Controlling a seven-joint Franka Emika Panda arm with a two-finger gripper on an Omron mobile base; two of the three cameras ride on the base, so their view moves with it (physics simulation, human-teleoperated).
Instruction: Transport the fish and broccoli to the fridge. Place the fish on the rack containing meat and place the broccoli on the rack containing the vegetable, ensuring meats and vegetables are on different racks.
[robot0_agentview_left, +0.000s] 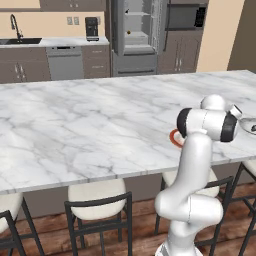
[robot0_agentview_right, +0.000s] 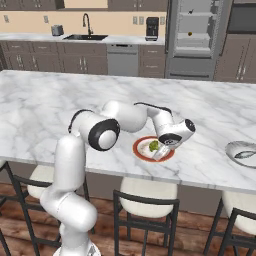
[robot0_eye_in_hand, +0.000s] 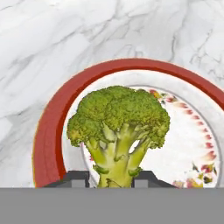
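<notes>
The broccoli lies on a red-rimmed plate near the front edge of the marble island. My gripper is shut on its pale stalk, one fingertip on each side. From the right base view, the gripper is down over the broccoli on the plate. The grey fish lies on a pale dish at the island's right end. The fridge stands open at the back, with the orange-brown vegetable on a middle rack.
The marble island stretches between me and the back wall. Stools stand along its near side. A sink, a dishwasher and a coffee machine line the back counter left of the fridge.
</notes>
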